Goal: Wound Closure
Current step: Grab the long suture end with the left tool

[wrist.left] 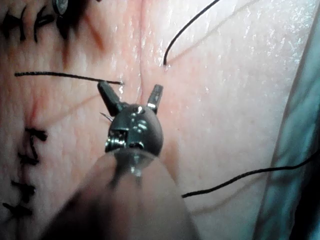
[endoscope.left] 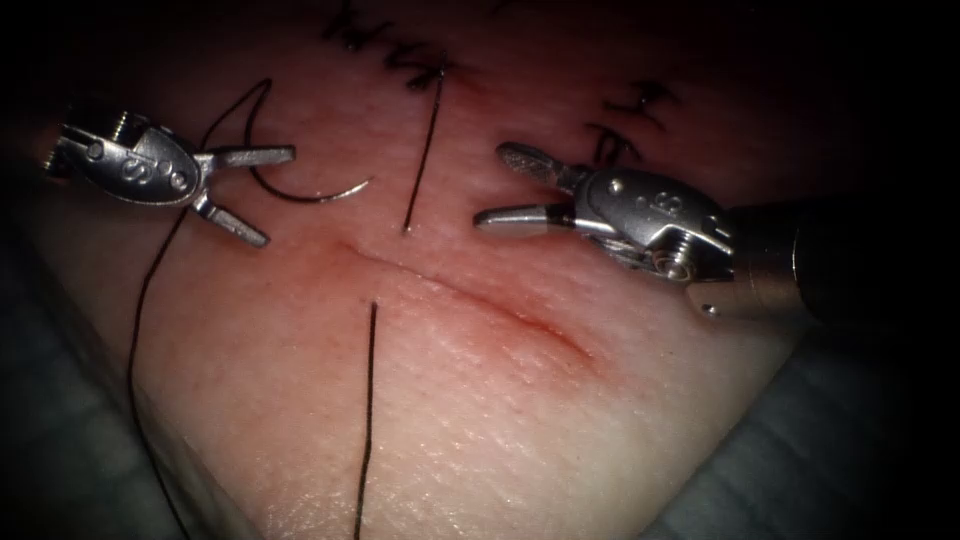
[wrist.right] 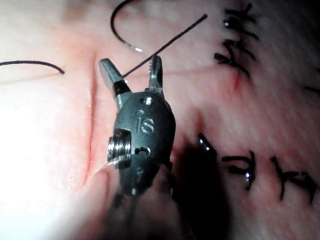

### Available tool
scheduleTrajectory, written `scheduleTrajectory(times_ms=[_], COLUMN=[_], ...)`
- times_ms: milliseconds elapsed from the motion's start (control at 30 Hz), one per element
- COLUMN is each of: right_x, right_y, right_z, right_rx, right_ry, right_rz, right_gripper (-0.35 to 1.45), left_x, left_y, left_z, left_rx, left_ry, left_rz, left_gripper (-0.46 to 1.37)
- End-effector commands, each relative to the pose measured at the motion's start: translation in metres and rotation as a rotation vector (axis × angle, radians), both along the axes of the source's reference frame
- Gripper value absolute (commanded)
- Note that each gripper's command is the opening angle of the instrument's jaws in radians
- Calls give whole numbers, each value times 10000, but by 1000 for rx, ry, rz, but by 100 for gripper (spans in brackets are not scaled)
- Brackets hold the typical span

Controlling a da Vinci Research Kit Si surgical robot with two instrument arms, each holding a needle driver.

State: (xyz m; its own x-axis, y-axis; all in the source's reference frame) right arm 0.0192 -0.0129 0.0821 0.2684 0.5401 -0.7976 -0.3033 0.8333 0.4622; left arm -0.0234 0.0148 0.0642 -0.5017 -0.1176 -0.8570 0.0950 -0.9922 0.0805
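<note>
Starting at the endoscope view's left, your left tool (endoscope.left: 262,196) hovers over the tissue (endoscope.left: 480,420) with its jaws spread apart and holding nothing; the left wrist view shows the same tool (wrist.left: 134,94) gaping above the surface. Just beside its upper jaw the curved needle (endoscope.left: 305,192) lies loose on the tissue, on the left side of the cut (endoscope.left: 470,295), gripped by neither tool and not driven in as far as you can see. Its thread (endoscope.left: 150,300) trails from the needle's blunt end up in an arc and then down past the left tool, off the tissue's edge.

Moving to the middle, one bite looks already placed across the cut: a strand (endoscope.left: 424,150) enters the tissue above the cut's left end and another strand (endoscope.left: 370,420) leaves below it, running toward the near edge. No knot sits over that crossing, so by my reading this stitch is passed but not tied, and most of the cut to the right is open, with red fluid (endoscope.left: 540,325) along its line.

On the right, your right tool (endoscope.left: 487,182) is also open and empty, jaws pointing toward the upper strand; its wrist view shows the tool (wrist.right: 131,70) straddling that strand without clamping it. Beyond it, older knotted stitches (endoscope.left: 625,120) mark finished work elsewhere.

There are no containers here to report.
</note>
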Motion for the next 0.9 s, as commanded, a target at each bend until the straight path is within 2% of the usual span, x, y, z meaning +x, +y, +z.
scheduleTrajectory(times_ms=[33, 133, 233, 367, 567, 900], right_x=[0, -1, -2, -3, -1, 0], right_y=[0, 0, -1, -2, -1, -3], right_z=[0, 0, -1, -2, -1, 0], right_rx=[1, 1, 0, 1, 0, -2], right_ry=[3, 4, 5, 5, 4, 5], right_rz=[-3, -4, -6, -7, -5, -5], right_gripper=[111, 110, 110, 110, 110, 110], left_x=[-4, -9, -15, -21, -36, -59], left_y=[-6, -19, -37, -58, -77, -109], left_z=[-4, -10, -16, -22, -30, -47], left_rx=[-35, -55, -88, -134, -177, -213], left_ry=[-12, -25, -45, -56, -61, -118], left_rz=[14, 29, 53, 75, 80, 106], left_gripper=[63, 65, 75, 75, 76, 76])
